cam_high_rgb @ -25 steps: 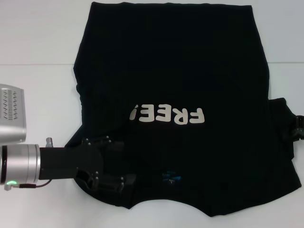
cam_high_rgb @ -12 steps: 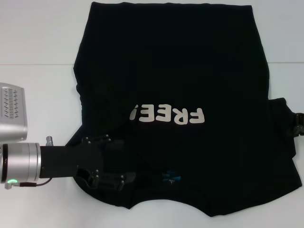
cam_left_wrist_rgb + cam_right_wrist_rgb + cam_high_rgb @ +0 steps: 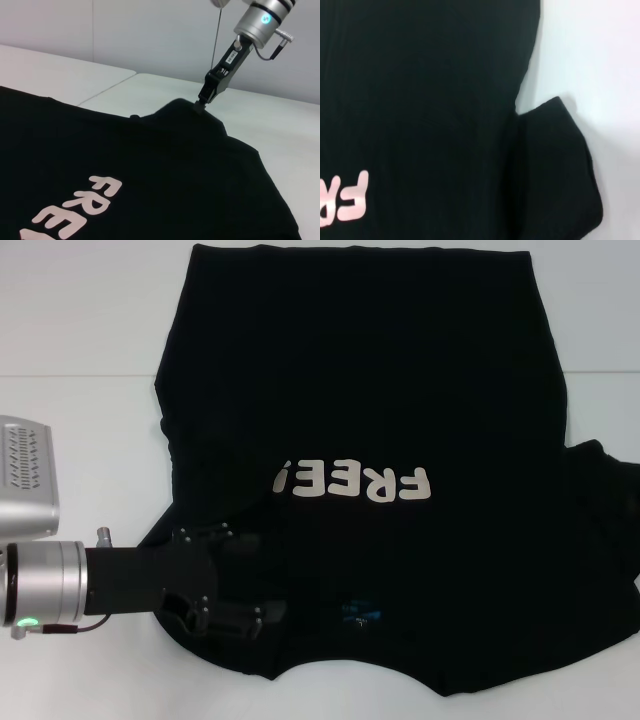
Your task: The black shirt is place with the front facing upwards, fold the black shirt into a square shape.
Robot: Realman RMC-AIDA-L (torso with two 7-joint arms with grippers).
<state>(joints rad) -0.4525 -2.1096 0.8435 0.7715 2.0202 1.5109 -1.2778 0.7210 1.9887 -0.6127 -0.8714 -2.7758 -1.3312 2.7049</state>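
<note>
Black shirt (image 3: 380,420) is lying face-up on the white table (image 3: 80,320), left gripper (image 3: 235,585) hovering above its near-left sleeve, fingers wide open; right gripper (image 3: 204,97) is pinching the opposite sleeve.

light: bright, even | shadows: faint | focus: slightly soft

Black shirt (image 3: 400,390) reads "FREE!" (cream letters).

A white table (image 3: 90,330) fills the scene, its top made of panels that meet at a thin seam (image 3: 80,376) (the line runs across the surface). Behind it stands a plain pale wall (image 3: 150,35). The light is soft and even.
</note>
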